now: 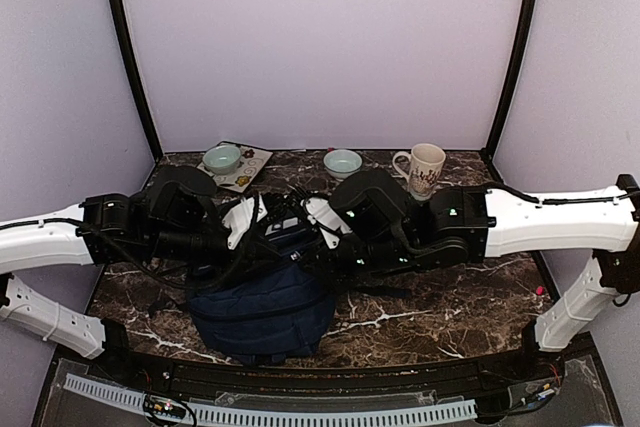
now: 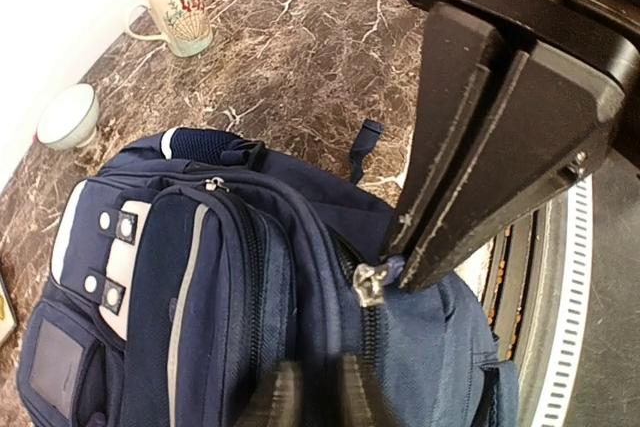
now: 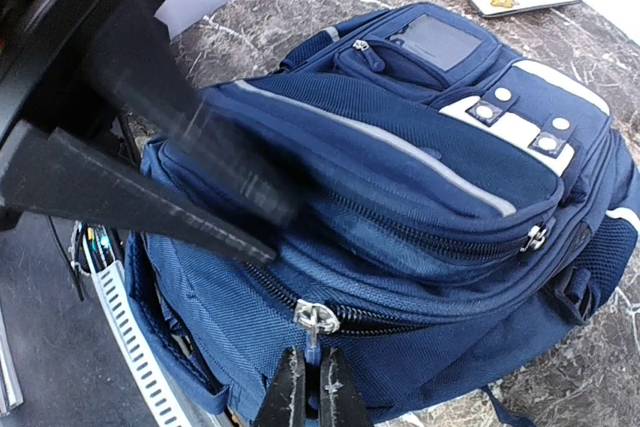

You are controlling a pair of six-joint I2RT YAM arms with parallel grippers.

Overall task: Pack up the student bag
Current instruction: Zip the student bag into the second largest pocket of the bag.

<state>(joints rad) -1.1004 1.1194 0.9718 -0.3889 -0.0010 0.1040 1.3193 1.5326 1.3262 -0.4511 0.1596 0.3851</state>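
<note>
While the right jaws are pinched shut on the metal zipper pull (image 3: 315, 319) of the main compartment, the student bag (image 1: 262, 312) lies slumped at the near edge of the surface (image 1: 450, 297), between the two arms. The left jaws stand narrow against the cloth just beside that zipper; whether they grip any fabric cannot be told.

The bag is navy woven cloth and looks soft and floppy. It is probably light while unfilled and likely to sag or slide rather than keep its shape. One side will probably need pinning while the other draws the zipper. The best holds seem to be the pull tabs or a fold of fabric.

The surface is dark marbled stone that looks hard and smooth. Farther back stand two pale bowls, one (image 1: 222, 158) on a patterned tray (image 1: 252, 173), the other (image 1: 343, 162) alone, and a cream mug (image 1: 425, 169). Plain lilac walls (image 1: 320, 37) close the space behind.
</note>
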